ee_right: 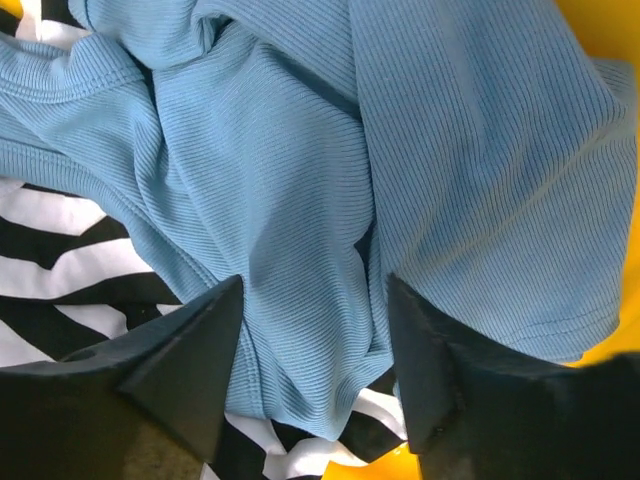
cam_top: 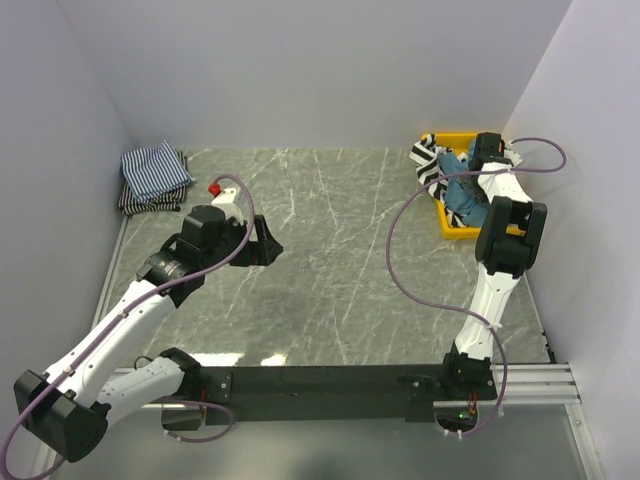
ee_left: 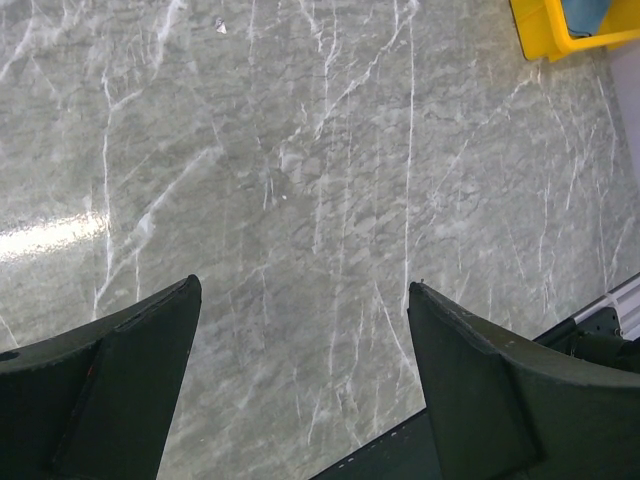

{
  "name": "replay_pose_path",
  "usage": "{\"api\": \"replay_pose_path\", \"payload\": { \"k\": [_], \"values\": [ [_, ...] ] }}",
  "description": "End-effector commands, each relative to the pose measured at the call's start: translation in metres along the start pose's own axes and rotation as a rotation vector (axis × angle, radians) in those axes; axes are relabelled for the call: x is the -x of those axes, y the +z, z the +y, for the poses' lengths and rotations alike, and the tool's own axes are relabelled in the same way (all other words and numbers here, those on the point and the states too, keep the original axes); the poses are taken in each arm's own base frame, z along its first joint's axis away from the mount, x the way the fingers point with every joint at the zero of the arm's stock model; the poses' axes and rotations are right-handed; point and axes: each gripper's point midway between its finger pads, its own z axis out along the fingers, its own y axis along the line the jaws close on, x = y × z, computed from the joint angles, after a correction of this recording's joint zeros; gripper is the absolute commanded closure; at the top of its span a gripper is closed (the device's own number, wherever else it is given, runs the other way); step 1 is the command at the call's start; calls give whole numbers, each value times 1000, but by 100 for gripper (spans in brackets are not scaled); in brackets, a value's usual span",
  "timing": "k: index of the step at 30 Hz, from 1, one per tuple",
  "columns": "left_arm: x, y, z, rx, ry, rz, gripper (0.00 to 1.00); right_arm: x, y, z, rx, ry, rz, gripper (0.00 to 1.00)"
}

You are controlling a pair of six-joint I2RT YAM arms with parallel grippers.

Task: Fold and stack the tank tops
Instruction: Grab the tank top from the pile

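A teal-blue tank top (cam_top: 462, 196) lies crumpled in the yellow tray (cam_top: 452, 232) at the back right, on top of a black-and-white striped tank top (cam_top: 429, 156). My right gripper (cam_top: 478, 165) reaches down into the tray. In the right wrist view it (ee_right: 313, 285) is open, its fingers standing either side of a raised fold of the teal top (ee_right: 300, 200), with the striped top (ee_right: 60, 270) underneath. Folded finely striped tank tops (cam_top: 153, 175) sit stacked at the back left. My left gripper (cam_top: 270, 245) (ee_left: 302, 285) hangs open and empty over the bare marble table.
The tray's yellow corner (ee_left: 545, 35) shows at the far edge of the left wrist view. White walls close in the table (cam_top: 330, 260) on the left, back and right. The black base rail (cam_top: 330, 380) runs along the near edge.
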Motion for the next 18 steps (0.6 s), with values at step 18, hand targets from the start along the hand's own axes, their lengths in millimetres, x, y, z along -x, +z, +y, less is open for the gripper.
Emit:
{"api": "replay_pose_path", "payload": {
  "k": [18],
  "values": [
    [6,0,-1,-31,8,-39,10,-5,12,16,66,-10,20,59]
  ]
}}
